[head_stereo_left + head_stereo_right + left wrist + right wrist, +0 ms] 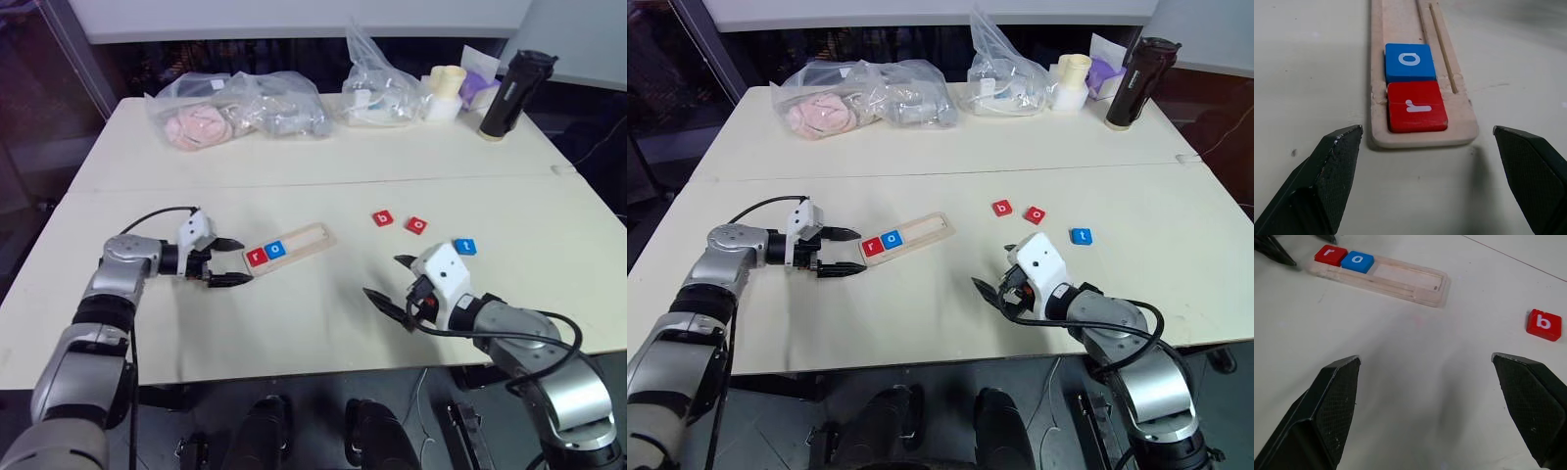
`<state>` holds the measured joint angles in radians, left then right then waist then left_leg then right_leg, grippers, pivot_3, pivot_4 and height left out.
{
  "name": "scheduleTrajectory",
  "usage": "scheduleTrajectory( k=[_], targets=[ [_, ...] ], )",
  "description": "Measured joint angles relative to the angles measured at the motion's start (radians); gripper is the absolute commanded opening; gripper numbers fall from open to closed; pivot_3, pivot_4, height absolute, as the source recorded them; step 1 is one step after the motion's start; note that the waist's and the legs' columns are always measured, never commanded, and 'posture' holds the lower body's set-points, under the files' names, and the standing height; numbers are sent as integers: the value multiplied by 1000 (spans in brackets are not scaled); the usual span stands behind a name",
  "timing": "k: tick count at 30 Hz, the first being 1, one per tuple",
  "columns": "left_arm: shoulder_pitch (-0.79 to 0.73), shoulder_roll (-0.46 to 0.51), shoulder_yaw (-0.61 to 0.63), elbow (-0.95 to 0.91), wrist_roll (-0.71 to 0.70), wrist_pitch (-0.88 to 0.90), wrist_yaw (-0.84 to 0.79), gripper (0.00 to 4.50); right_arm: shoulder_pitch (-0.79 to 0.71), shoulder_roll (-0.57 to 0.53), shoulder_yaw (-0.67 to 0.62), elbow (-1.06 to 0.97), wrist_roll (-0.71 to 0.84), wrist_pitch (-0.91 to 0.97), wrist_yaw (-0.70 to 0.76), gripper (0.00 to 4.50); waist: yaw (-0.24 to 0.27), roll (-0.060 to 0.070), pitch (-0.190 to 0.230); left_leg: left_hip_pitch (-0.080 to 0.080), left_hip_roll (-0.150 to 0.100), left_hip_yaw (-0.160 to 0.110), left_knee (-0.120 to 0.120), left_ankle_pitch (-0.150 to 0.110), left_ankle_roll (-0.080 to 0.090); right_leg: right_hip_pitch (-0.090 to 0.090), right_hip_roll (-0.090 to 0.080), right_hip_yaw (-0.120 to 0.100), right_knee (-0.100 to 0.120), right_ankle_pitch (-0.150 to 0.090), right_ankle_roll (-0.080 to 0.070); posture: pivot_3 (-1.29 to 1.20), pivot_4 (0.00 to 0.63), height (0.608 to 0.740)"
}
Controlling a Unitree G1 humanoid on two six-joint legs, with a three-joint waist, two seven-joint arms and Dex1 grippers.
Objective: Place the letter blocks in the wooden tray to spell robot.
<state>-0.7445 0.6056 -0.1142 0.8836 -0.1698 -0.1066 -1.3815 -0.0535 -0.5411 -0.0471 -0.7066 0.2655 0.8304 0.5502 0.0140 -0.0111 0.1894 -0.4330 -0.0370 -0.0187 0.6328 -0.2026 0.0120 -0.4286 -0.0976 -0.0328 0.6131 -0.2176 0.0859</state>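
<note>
The left claw point(227, 261) is spread wide and holds nothing, just beside the near end of the wooden tray point(312, 236), and the right claw point(392, 286) is spread wide and empty too, over the bare surface point(323, 323). The tray lies on the surface with the red r block point(258, 258) and blue o block point(275, 249) touching inside it. The red b block point(383, 218), red o block point(417, 225) and blue t block point(465, 247) lie loose to the tray's right.

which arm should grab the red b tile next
Right, probably. The red square b tile lies on the robot's right half of the table, beside the open right gripper, and shows ahead of its fingers in the right wrist view. The open left gripper sits at the pale wooden tray's filled end, farther away.
</note>
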Motion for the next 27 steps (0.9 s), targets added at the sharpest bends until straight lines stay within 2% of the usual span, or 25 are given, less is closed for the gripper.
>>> scheduleTrajectory(
  k=[13, 27],
  targets=[
    [-55, -49, 12, 124, 63, -123, 39, 4500, -11, 2, 9, -5, 12, -5, -66, 4413, 1, 0, 0, 0, 0, -1, 4, 0, 0, 2, 1, -1, 2, 1, 1, 0, 150, 738],
    [58, -64, 11, -126, 83, -52, 124, 4500, -28, 6, 42, 33, -12, -54, -115, 4413, 1, 0, 0, 0, 0, -1, 5, 0, 0, 2, 0, -1, 1, 1, 1, 0, 150, 738]
  ],
)
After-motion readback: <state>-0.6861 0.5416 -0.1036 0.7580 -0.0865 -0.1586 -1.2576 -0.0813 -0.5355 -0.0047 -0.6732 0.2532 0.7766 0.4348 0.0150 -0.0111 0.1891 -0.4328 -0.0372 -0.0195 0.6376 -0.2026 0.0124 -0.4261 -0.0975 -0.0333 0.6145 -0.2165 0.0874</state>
